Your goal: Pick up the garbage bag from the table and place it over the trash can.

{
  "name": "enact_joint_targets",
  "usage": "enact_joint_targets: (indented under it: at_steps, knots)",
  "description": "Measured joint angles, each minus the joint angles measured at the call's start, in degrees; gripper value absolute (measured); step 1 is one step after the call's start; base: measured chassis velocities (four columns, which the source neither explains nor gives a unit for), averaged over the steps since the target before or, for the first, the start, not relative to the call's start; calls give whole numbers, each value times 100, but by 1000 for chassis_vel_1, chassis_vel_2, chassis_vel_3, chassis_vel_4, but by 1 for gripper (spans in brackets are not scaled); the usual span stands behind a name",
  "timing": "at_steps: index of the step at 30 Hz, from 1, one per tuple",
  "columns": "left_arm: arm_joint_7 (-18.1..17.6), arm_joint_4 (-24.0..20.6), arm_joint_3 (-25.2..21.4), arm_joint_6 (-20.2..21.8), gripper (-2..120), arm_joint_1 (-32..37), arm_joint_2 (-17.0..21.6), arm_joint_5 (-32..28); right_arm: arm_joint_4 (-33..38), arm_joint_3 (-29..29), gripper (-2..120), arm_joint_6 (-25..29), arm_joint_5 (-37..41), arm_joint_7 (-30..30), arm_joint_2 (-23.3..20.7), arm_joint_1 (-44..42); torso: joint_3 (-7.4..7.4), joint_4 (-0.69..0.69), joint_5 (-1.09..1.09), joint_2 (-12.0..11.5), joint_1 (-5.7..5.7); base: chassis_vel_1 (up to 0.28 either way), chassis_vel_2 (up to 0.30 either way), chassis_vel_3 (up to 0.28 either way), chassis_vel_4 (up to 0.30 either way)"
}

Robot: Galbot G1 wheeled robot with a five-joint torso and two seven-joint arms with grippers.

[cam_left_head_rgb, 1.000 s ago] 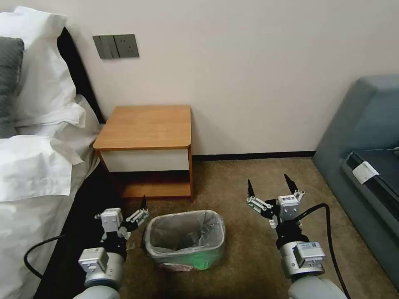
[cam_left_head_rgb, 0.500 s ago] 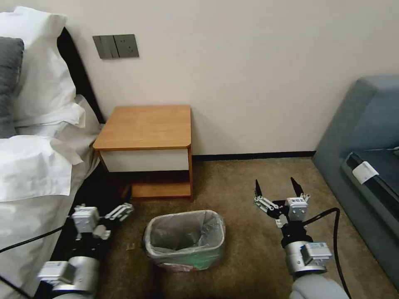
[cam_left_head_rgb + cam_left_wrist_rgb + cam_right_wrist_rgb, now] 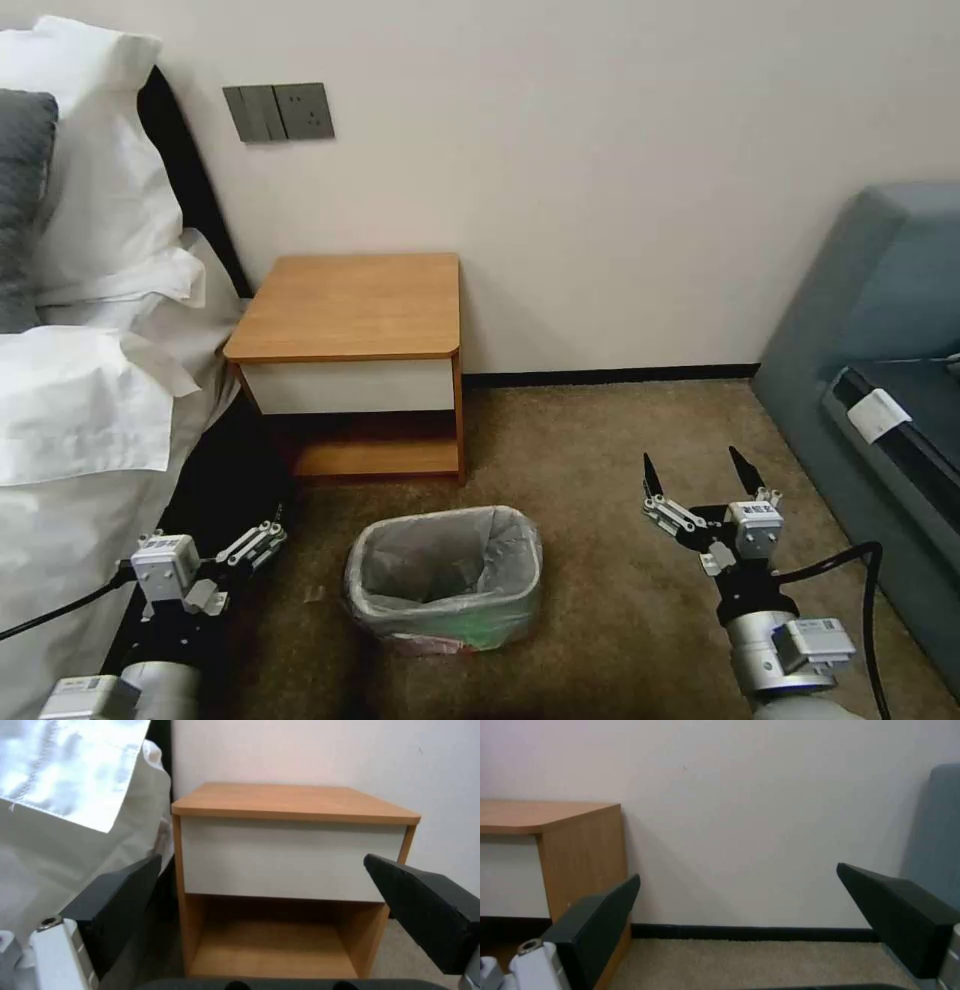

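Grey, crinkly plastic of the garbage bag [image 3: 440, 560] lines the trash can [image 3: 445, 618], its edge folded out over the rolled rim, with a pinkish-red strip showing low on the front wall. The trash can stands on the brown carpet [image 3: 600, 450] in front of the table [image 3: 350, 305], nearer the table's right front corner and apart from it. The table's wooden top is bare; its white drawer front and lower shelf face the robot.

The left gripper [image 3: 262, 537] hangs low beside the white bedding [image 3: 80, 400], well left of the trash can, its black fingers [image 3: 115, 900] spread wide with nothing between them. The right gripper [image 3: 697, 477] hovers over the carpet, well right of the trash can, fingers likewise apart and holding nothing. A grey-blue sofa [image 3: 880, 330] sits along the right.
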Motion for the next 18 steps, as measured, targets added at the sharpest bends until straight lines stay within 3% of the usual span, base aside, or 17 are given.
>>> enact_joint_targets:
  at_steps: [18]
  knots:
    - [-20,0,18,15,100,-13,6,7,8,-19,100,-11,-7,18,-10,12,0,0,0,0,0,0,0,0,0]
